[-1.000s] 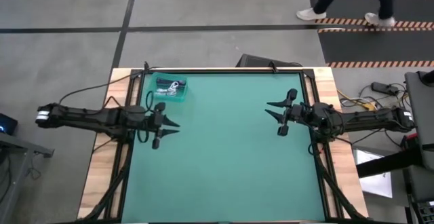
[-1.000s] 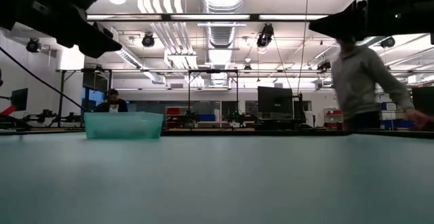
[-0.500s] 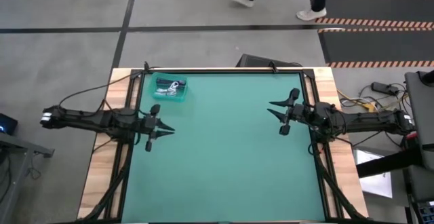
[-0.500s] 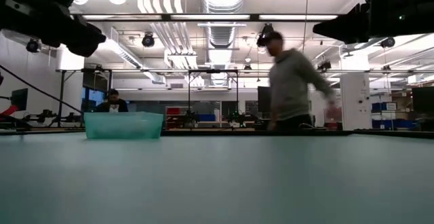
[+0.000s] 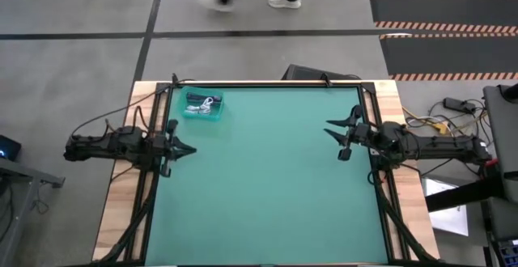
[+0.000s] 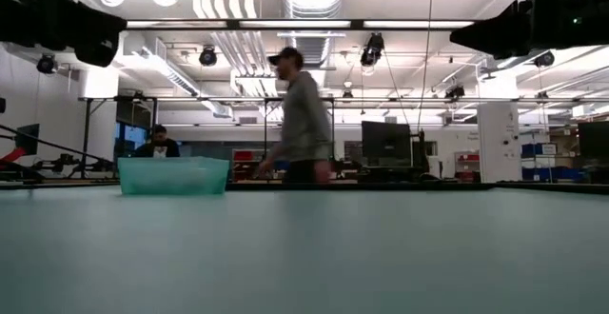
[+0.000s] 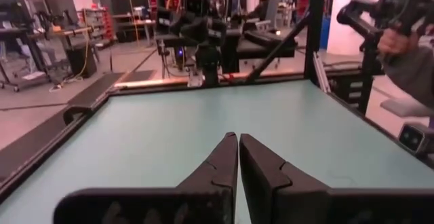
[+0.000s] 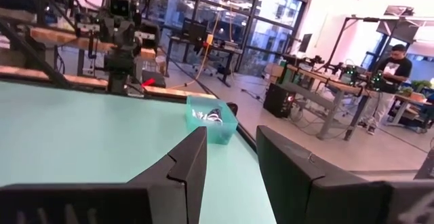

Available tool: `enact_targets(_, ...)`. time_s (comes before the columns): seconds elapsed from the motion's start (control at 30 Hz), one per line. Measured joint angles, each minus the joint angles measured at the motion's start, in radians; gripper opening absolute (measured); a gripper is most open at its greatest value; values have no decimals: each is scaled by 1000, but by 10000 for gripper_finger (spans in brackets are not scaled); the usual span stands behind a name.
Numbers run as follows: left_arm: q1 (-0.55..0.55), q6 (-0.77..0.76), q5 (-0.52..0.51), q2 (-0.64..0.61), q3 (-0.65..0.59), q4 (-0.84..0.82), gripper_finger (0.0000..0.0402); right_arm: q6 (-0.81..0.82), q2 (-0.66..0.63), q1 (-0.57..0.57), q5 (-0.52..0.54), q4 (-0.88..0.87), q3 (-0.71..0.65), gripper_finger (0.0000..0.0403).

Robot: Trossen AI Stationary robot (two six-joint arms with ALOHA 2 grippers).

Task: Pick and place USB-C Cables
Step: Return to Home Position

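Step in hand, by my read: homing. The cables [image 5: 201, 103] lie in the tray [image 5: 215, 115] at the mat's top-left corner in the high view. No cable shows loose on the mat [image 5: 267, 186]. I can make out white and dark strands in the tray, but they're too small there to count to four.

The left gripper [image 5: 188, 149] sits at the mat's left edge, pointing inward, near the tray but apart from it. Its fingers are almost together, with only a thin slit in the left wrist view, and hold nothing.

The right gripper [image 5: 332, 129] sits at the mat's right edge, well apart from the tray with the whole mat between. Its fingers are moderately spread and empty. Its wrist view looks across at the tray, cables inside.

Next move needs no grasp: just fold both arms to rest. The left arm is the one near the tray, so that's the only bump risk.
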Motion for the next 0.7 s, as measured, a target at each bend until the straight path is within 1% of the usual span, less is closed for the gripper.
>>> enact_targets(0.2,0,7,-9,17,-30,-1,1,11,-61,1,0,-55,-1,118)
enact_targets(0.4,0,10,-13,-2,-91,27,1,13,-140,1,0,-52,-36,118)
enact_targets(0.6,0,26,3,-1,-154,138,1,11,-241,1,0,-76,-73,118)
enact_targets(0.7,0,26,19,-1,-194,249,1,2,-265,1,-8,-68,-102,118)
